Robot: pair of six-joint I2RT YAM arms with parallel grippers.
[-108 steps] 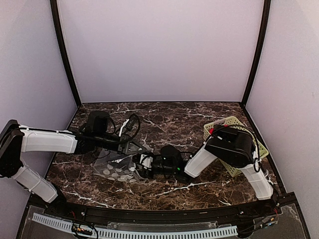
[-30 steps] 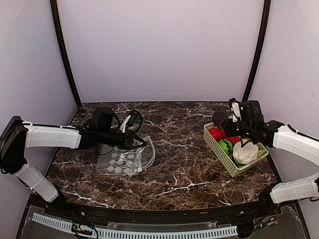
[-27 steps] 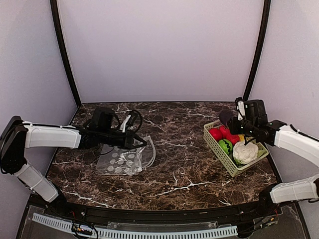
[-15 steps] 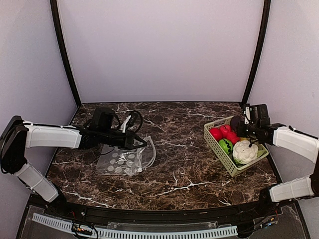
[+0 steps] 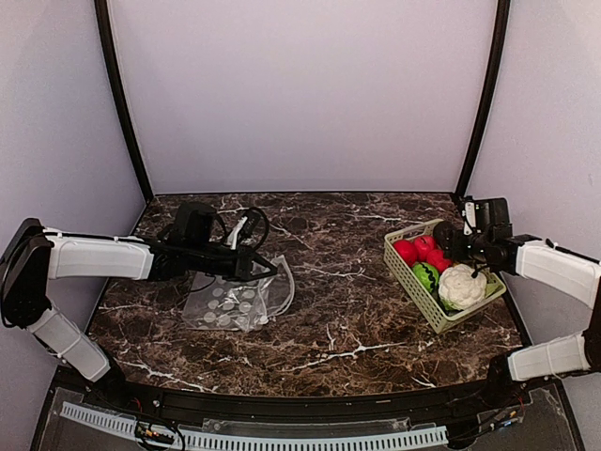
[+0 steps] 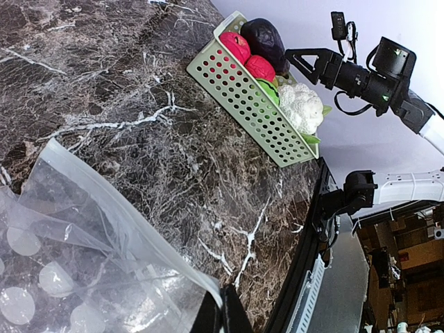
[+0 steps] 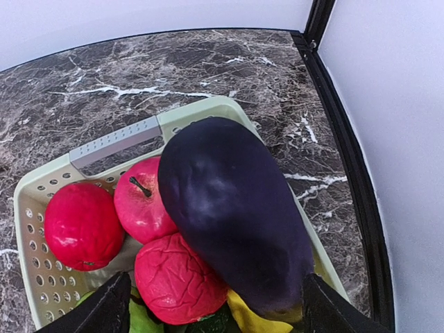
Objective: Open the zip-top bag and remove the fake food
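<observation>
The left fingers (image 6: 225, 319) are pinched shut on the rim of the zip-top bag (image 6: 83, 263), which slumps on the marble surface (image 6: 139, 118) beside them. The right fingers (image 7: 111, 305) stand spread wide, holding nothing, the purple eggplant (image 7: 229, 215) lying between them in the green basket (image 7: 114, 142).

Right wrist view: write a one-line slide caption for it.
Open end effector over a purple toy eggplant resting on red toy fruits in a pale-green basket.

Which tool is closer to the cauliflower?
Right. The right tool hovers over the basket, just behind the cauliflower; the left tool is far across the table, pinching the zip-top bag.
</observation>
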